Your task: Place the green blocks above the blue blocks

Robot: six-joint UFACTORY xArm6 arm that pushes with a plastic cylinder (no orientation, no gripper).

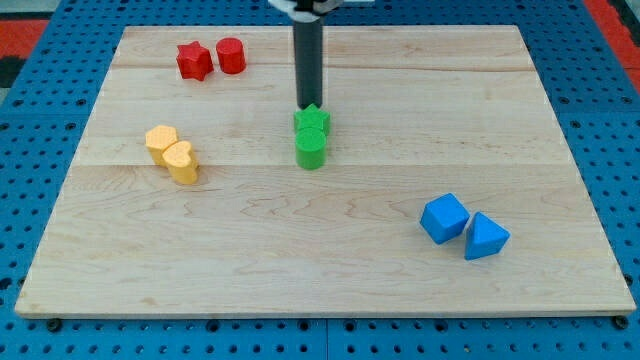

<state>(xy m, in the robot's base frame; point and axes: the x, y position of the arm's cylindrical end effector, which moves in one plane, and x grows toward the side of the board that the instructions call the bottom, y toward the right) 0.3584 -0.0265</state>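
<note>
Camera view shows a pale wooden table (400, 130) made of long planks with the grain running across the view, its edges slanting inward toward the view's top. It rests on a blue perforated base (612, 130) that frames it on all sides. A patch of red surface (20, 25) shows in the upper left corner, and another in the upper right.

My rod comes down from the view's top, just left of centre. My tip (309, 106) sits on the table against the upper side of the green star-shaped block (313, 120). The rod is one plain straight piece, with nothing on it that could spread or pinch. Right below the star, and touching it, stands the green cylinder (310, 149). The two green blocks form a short column near the middle of the table.

The blue cube (445, 218) and the blue triangular block (486, 237) lie side by side, touching, toward the lower right. They are well apart from the green pair, which lies higher in the view and off to their left.

At the upper left, the red star-shaped block (194, 61) and the red cylinder (231, 55) stand just beside each other. At the left, roughly level with the green pair, are two yellow blocks with rounded outlines. The upper yellow block (161, 141) touches the lower yellow block (181, 162), which sits slightly to its right. I cannot make out their exact shapes.
</note>
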